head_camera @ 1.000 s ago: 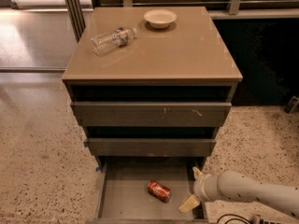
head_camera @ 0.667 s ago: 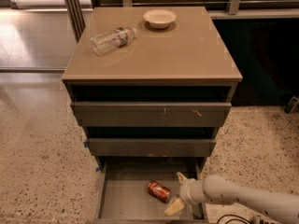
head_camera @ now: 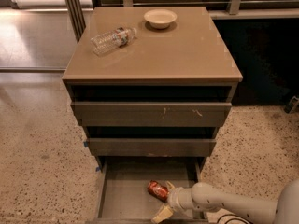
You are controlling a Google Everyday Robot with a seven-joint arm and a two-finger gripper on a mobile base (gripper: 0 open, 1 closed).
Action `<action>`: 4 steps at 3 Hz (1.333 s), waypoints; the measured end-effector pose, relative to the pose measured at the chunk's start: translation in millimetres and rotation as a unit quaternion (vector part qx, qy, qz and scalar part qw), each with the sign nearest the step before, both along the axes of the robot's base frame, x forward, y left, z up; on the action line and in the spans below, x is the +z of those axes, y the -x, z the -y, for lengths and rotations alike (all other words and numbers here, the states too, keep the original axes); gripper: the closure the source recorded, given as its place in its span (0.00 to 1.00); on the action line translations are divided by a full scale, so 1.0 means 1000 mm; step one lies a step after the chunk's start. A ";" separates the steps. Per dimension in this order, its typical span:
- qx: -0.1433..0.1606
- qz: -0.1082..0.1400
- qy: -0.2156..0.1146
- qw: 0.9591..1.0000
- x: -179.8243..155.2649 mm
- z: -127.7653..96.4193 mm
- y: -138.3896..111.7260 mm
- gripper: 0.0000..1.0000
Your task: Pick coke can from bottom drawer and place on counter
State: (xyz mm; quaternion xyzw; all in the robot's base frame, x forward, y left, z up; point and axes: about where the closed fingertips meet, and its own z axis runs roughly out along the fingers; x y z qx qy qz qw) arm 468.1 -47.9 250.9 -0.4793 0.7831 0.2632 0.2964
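Lit warmly and rather dimly from above. Threw a soft sheen across the counter point(head_camera: 187, 55), palest toward the back by the bowl point(head_camera: 160, 18) and the water bottle point(head_camera: 113, 38). Burned to whitish glare on the glossy floor point(head_camera: 32, 36) at upper left. Left deep shadow in the gaps under the counter and between the upper drawers, near black at far right. Dimmed the bottom drawer point(head_camera: 121, 195), yet picked out the pale gripper point(head_camera: 164, 200) low inside it, fingers apart beside the coke can point(head_camera: 158, 190).

One coke can point(head_camera: 158, 190), one water bottle point(head_camera: 112, 39), one bowl point(head_camera: 160, 18), three drawers point(head_camera: 150, 114) — one gripper point(head_camera: 162, 202), at the bottom drawer point(head_camera: 124, 197) front middle.
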 end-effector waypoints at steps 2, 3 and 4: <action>0.030 -0.003 -0.018 0.999 -0.046 -0.028 -0.025 0.00; 0.030 -0.003 -0.018 0.999 -0.046 -0.028 -0.025 0.00; 0.024 0.015 0.005 1.000 -0.051 -0.026 -0.036 0.00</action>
